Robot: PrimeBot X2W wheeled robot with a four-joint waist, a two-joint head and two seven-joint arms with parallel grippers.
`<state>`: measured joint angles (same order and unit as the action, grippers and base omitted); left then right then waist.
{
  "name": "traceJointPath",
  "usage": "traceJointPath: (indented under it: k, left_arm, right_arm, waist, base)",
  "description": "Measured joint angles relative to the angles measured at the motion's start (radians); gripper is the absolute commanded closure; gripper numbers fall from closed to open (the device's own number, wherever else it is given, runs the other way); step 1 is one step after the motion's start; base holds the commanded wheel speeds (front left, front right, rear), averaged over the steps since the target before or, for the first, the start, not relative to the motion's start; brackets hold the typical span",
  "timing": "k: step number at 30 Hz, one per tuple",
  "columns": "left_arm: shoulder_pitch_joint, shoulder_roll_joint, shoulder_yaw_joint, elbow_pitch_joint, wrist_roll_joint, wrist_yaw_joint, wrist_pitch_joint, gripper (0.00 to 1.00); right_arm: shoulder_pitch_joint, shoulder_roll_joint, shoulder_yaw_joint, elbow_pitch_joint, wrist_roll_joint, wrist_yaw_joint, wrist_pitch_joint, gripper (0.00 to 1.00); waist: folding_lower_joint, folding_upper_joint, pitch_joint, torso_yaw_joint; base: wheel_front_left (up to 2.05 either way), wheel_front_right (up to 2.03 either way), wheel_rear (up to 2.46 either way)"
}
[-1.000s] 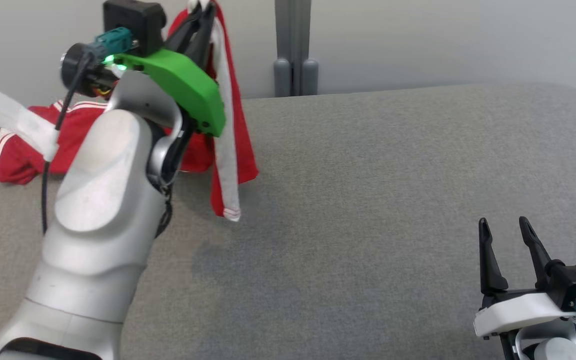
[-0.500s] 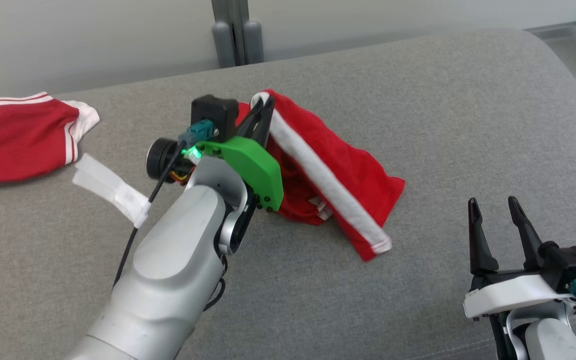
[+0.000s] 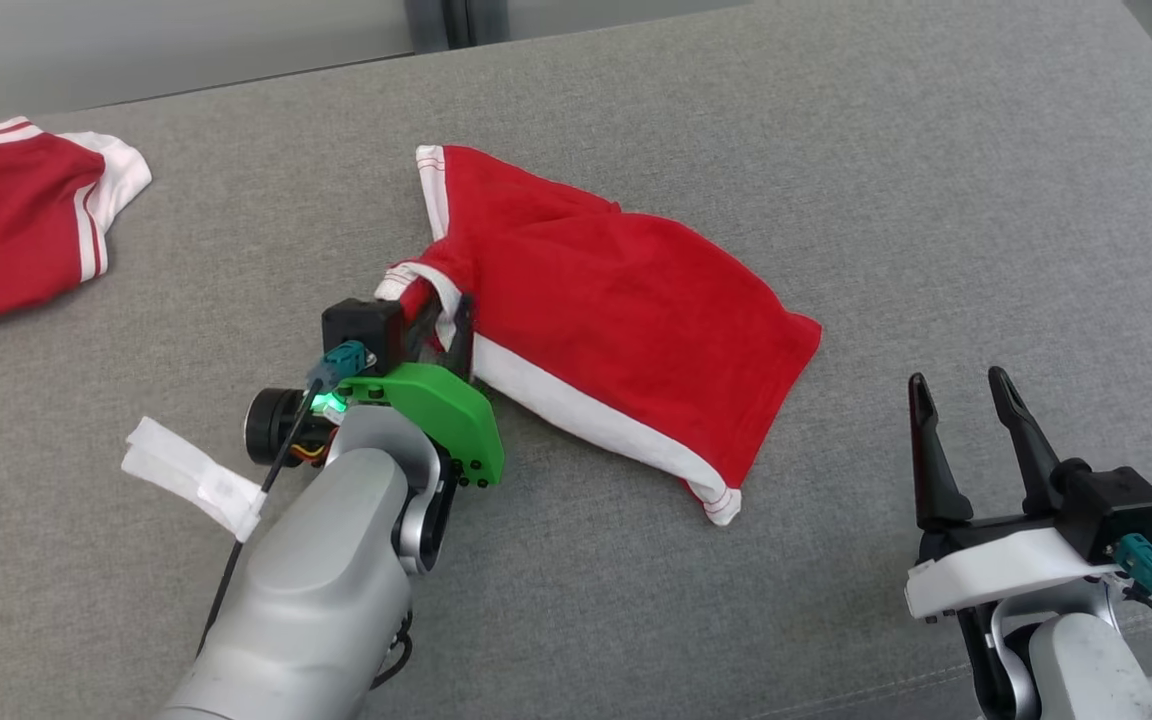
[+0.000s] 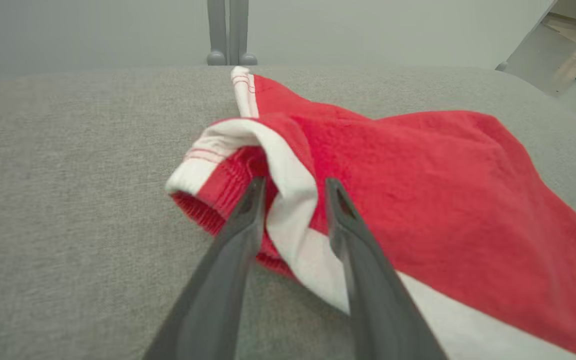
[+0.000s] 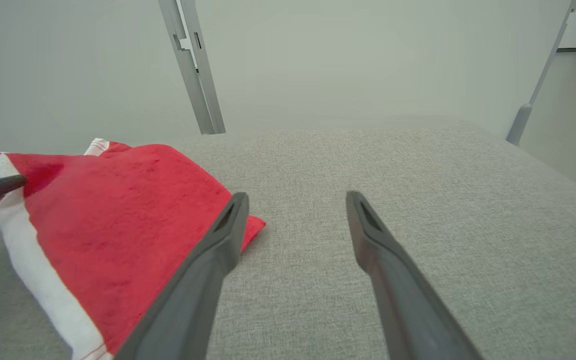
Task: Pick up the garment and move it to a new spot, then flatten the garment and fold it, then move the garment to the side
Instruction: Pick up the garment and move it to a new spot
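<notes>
**Position.** The garment (image 3: 616, 330), red with white trim, lies in a loose heap at the middle of the grey padded surface (image 3: 936, 200). It is well apart from a second red garment (image 3: 6, 230) at the far left.

**Claws.**
- The left gripper (image 3: 441, 325) sits at the heap's left edge. Its jaws are slightly parted astride the white band (image 4: 288, 200), and no firm pinch is evident.
- The right gripper (image 3: 958, 382) stands wide and empty at the near right, just off the cloth.

**Assessment.** The step in hand appears to be the release at the new spot, with flattening and folding not yet done.

**Recommendation.**
- Widen the left jaws fully before drawing them off. Retreat along the fingers' own line, because the rolled band could snag and drag the heap.
- For flattening, work on the bunched left corner first.
- Bring the right gripper to the near right corner so that both arms pull the cloth taut evenly.
</notes>
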<state>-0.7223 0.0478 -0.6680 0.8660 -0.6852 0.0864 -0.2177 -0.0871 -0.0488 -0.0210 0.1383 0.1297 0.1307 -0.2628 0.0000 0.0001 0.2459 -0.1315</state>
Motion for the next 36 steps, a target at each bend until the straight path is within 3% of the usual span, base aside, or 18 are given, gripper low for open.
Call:
traceJointPath:
  k: [8, 20, 25, 36]
  left_arm:
    - [0.037, 0.0, 0.016, -0.016, -0.018, -0.01, -0.042, 0.0]
    - [0.322, 0.044, 0.202, -0.302, 0.123, 0.003, -0.046, 0.0]
    - [0.497, 0.045, 0.334, -0.475, 0.204, 0.009, -0.047, 0.0]
    - [0.671, 0.017, 0.462, -0.573, 0.315, -0.023, -0.047, 0.0]
  right_arm:
    - [0.006, 0.0, 0.004, 0.008, -0.004, 0.0, 0.0, 0.0]
    - [0.071, 0.0, -0.01, 0.017, -0.01, 0.0, 0.0, 0.0]
    - [0.109, 0.0, 0.01, 0.02, -0.004, 0.0, 0.0, 0.0]
    - [0.114, 0.0, 0.046, 0.025, 0.0, 0.0, 0.0, 0.0]
  waist:
    - [0.0, 0.0, -0.049, 0.033]
    - [0.0, 0.0, -0.168, 0.078]
    - [0.0, 0.0, -0.223, 0.101]
    - [0.0, 0.0, -0.263, 0.135]
  base:
    - [0.0, 0.0, 0.0]
    - [0.0, 0.0, 0.0]
    - [0.0, 0.0, 0.0]
    - [0.0, 0.0, 0.0]
